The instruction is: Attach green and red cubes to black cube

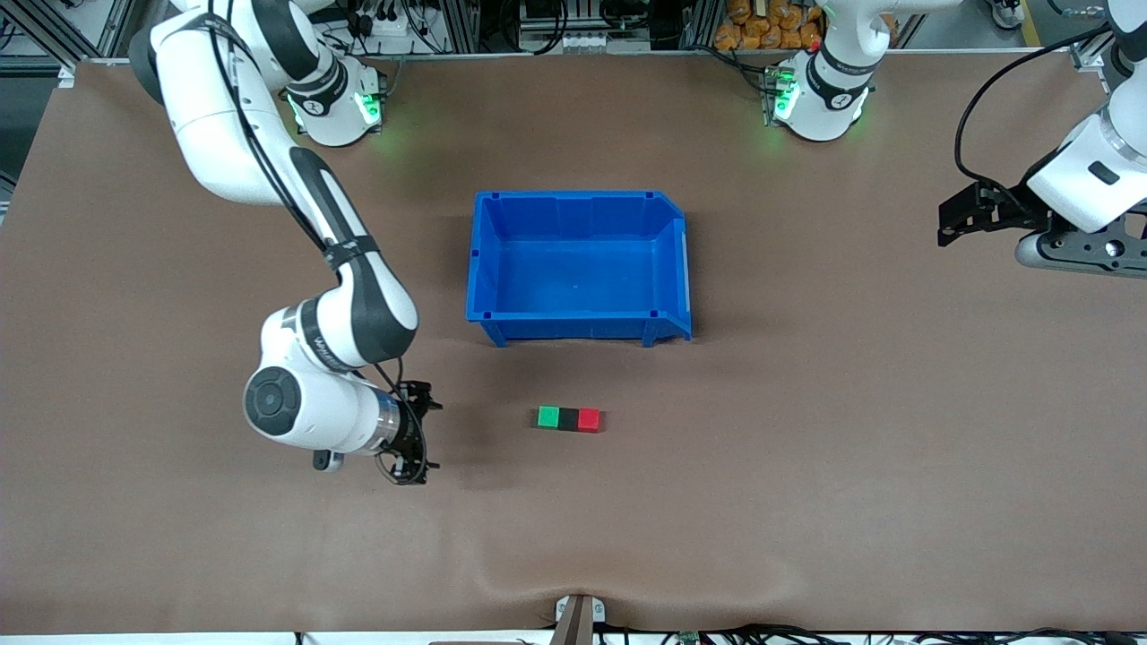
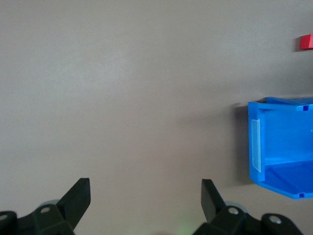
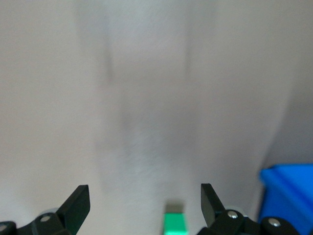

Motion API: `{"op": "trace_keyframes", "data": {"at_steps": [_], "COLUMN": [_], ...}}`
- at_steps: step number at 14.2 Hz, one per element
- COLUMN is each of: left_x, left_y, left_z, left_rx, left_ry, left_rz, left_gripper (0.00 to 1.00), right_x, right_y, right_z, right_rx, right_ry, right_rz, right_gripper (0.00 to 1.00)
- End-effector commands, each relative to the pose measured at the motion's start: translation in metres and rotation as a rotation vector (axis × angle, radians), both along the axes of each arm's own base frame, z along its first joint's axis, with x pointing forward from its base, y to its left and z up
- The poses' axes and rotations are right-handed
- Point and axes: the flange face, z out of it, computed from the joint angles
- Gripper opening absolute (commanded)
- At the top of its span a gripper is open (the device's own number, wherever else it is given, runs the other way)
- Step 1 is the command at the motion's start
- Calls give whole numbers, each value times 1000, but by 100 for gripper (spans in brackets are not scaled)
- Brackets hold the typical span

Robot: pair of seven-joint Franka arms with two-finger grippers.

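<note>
A green cube (image 1: 547, 417), a black cube (image 1: 568, 418) and a red cube (image 1: 589, 419) lie in one row on the brown table, touching, with the black one in the middle. They sit nearer to the front camera than the blue bin (image 1: 578, 195). My right gripper (image 1: 432, 435) stands open low over the table, apart from the row on the green cube's side; its wrist view shows the green cube (image 3: 174, 224) ahead of the open gripper (image 3: 145, 193). My left gripper (image 1: 957, 215) waits open, high at its arm's end of the table (image 2: 145, 188); the red cube (image 2: 306, 42) shows far off.
The blue bin (image 2: 279, 147) stands empty mid-table, farther from the front camera than the cubes; its corner (image 3: 288, 196) shows in the right wrist view. Both arm bases stand along the table's edge farthest from the front camera. Bare brown tabletop surrounds the cubes.
</note>
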Motion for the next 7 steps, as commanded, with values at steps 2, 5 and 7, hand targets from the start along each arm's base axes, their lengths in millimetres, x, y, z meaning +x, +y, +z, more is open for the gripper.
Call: {"op": "trace_keyframes", "data": {"at_steps": [2,5,7], "left_x": [1,0,0], "left_y": [1,3,3], "left_z": [3,1,1], "left_rx": [-16,-15,-15], "left_ry": [-7,-3,0], "left_rz": [6,7,6], "left_gripper": [100,100,100], "right_x": [-1,-6,-10], "right_y": [-25,-33,-53], "right_z": [51,78,96], "right_rx": [4,-2,-21], "right_ry": [-34,-49,-31], "right_rz": [73,158,225], "right_gripper": [100,100,100]}}
